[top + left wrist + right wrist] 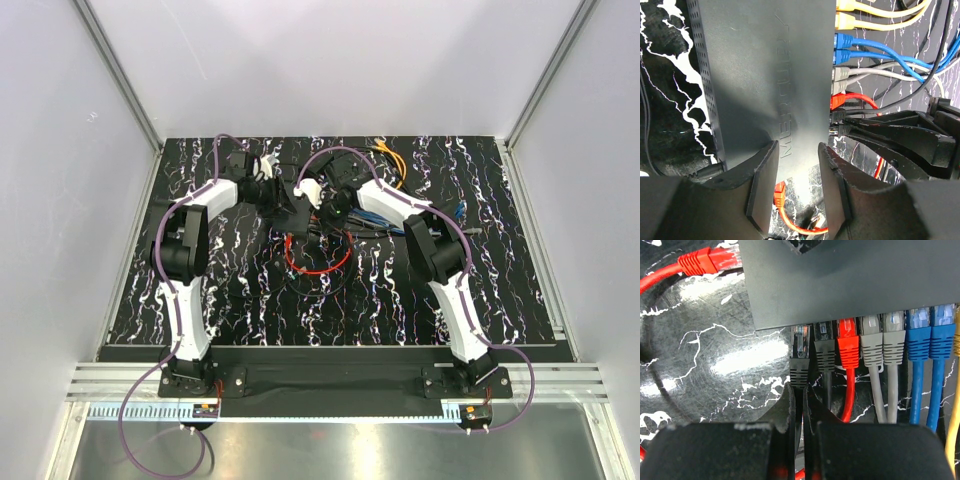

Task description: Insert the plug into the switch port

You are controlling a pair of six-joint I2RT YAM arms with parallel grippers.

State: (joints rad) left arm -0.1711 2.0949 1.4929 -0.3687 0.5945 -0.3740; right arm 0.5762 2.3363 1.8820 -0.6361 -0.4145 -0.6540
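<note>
Marbled table (715, 365): right gripper (799, 407) pinches black plug (799, 367) at switch (850, 280).

Embossed on the dark top face of the switch (760, 75), running lengthwise in the left wrist view: "MERCURY", in raised capitals of the same colour as the casing, with a slanted stroke mark after the last letter. Clearest at the near end, fainter toward the far end.
</note>
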